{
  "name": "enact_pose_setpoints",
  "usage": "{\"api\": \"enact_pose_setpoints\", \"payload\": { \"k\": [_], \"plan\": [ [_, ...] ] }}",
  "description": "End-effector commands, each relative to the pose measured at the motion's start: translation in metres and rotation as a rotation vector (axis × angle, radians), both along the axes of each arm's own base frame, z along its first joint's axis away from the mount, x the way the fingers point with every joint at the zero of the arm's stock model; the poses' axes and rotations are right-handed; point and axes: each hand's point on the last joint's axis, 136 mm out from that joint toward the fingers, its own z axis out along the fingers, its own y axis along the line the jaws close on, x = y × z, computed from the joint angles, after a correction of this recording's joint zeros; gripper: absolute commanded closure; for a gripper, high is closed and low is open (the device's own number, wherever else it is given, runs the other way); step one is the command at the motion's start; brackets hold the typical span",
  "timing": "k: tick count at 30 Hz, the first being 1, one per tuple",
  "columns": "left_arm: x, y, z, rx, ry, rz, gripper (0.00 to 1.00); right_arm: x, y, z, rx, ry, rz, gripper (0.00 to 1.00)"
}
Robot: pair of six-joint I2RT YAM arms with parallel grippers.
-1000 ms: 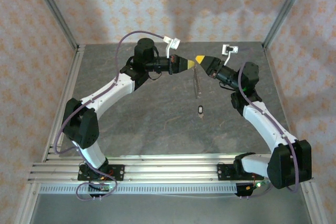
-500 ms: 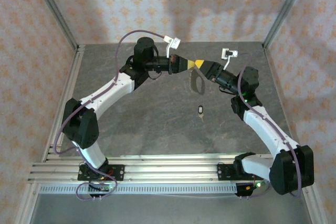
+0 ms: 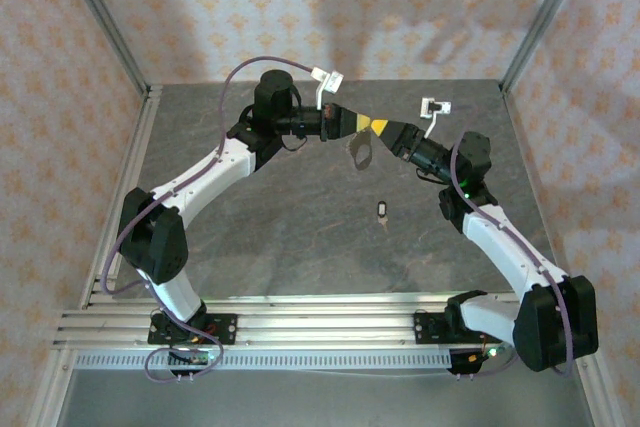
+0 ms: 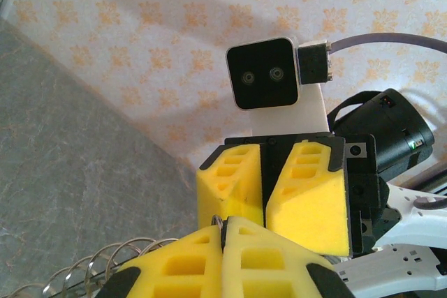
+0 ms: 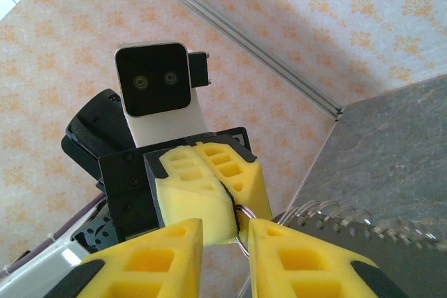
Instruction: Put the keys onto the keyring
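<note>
"Above the far middle of the table (image 3: 250, 247), we find the keyring (image 3: 362, 150) hanging as a short loop beneath the two tools. Its wire is clamped in the left gripper (image 3: 356, 124), whose jaws are pressed together on it. What has changed?"

"The right gripper (image 3: 382, 126) has come in across a clear gap until its tips meet the left one's. The ring, which hung long and straight, is now bunched under them. In the right wrist view its fingers (image 5: 174, 242) stand apart with the wire in the slot between them, not yet pinched. We judge it is taking a second hold to steady or spread the ring."

"And the key?"

"The key (image 3: 384, 210) lies flat on the table, closer to the arm bases and well apart from the ring. We judge threading has not begun."

"Room to move?"

"There is open table on every side of the key, so a descent there looks unobstructed. The meeting point sits near the back wall (image 3: 300, 7) and the rear edge, so we advise pulling toward the bases. The coiled wire (image 4: 105, 270) lies loose beside the left fingers and could snag."
</note>
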Motion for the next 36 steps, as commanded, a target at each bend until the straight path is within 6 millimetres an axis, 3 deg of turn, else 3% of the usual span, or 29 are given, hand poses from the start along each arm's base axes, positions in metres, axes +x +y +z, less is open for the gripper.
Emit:
{"api": "enact_pose_setpoints", "payload": {
  "k": [1, 9, 16, 25, 31, 36],
  "plan": [
    [-0.016, 0.005, 0.047, -0.059, -0.135, -0.032, 1.00, -0.004, 0.001, 0.001, -0.003, -0.032, 0.006, 0.76],
    [-0.018, 0.005, 0.045, -0.052, -0.124, -0.039, 1.00, 0.004, -0.026, 0.006, 0.009, -0.038, -0.105, 0.76],
    [-0.018, 0.004, 0.044, -0.052, -0.122, -0.043, 1.00, 0.005, -0.020, 0.008, 0.038, -0.037, -0.062, 0.75],
    [-0.017, 0.003, 0.046, -0.055, -0.129, -0.047, 1.00, -0.006, 0.008, 0.015, 0.021, -0.068, 0.035, 0.75],
    [-0.019, 0.003, 0.045, -0.055, -0.128, -0.053, 1.00, -0.004, 0.008, 0.014, 0.021, -0.067, 0.024, 0.83],
    [-0.020, 0.003, 0.045, -0.054, -0.125, -0.057, 1.00, -0.001, 0.005, 0.014, 0.007, -0.064, -0.004, 0.80]
  ]
}}
